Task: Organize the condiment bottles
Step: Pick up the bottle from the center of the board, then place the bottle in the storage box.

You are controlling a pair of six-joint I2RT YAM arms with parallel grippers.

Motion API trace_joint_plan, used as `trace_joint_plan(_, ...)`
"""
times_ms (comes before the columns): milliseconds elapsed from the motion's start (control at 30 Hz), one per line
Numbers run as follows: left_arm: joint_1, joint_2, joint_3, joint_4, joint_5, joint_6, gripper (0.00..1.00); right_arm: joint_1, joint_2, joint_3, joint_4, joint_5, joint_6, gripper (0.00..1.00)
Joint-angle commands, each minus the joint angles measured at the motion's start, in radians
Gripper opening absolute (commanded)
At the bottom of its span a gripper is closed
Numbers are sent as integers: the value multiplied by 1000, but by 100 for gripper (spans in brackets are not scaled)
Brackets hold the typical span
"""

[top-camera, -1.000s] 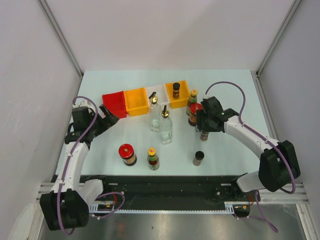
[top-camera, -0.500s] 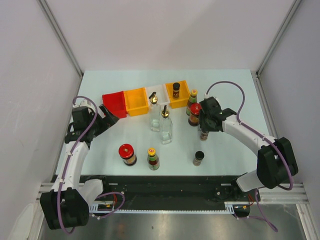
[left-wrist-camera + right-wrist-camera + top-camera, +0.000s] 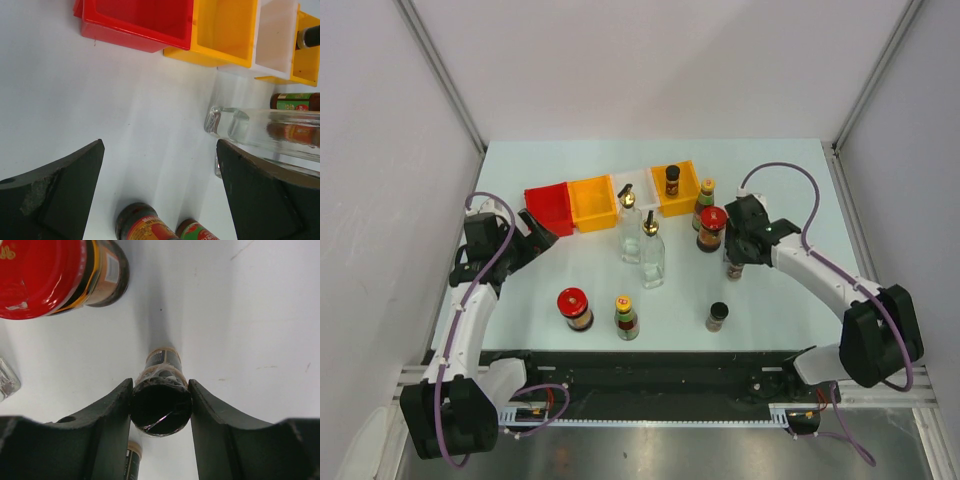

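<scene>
Pinched black-capped shaker [image 3: 162, 360] in right gripper [image 3: 161, 390] beside red-lidded jar [image 3: 50, 275]; held left gripper [image 3: 160, 150] wide open, empty. Likely needed lifting clear of jar.

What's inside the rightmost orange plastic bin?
One black-capped brown shaker bottle, standing upright in the orange bin. Its base and the floor around it are visible.
</scene>
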Motion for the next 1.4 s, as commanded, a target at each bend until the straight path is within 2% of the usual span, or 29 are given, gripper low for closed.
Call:
trace_joint_plan(0,5,-5,3,42,16,9,100,-46,-106,7,8,34,-8,0)
trace_joint_plan(200,7,0,6,42,18,9,100,-173,-136,98,10,8,-95,0)
trace_joint_plan(333,7,2,7,42,18,9,100,-227,-73,248,5,-7,-165,0)
trace_joint_plan(467,7,0,7,39,15,11,100,-251,22,488,-10,-18,-206,0)
trace_joint_plan(733,7,2,9,37,18,11,100,-234,267,897,-15,-125,-234,0)
trace_joint_plan(1033,9,5,6,41,25,11,100,-130,634,1369,-139,-148,-298,0)
trace_joint_plan(1133,7,8,4,37,27,11,100,-110,720,1434,-144,-153,-289,0)
trace_joint_plan(1367,7,12,4,37,28,12,100,-76,820,1439,-81,-173,-284,0)
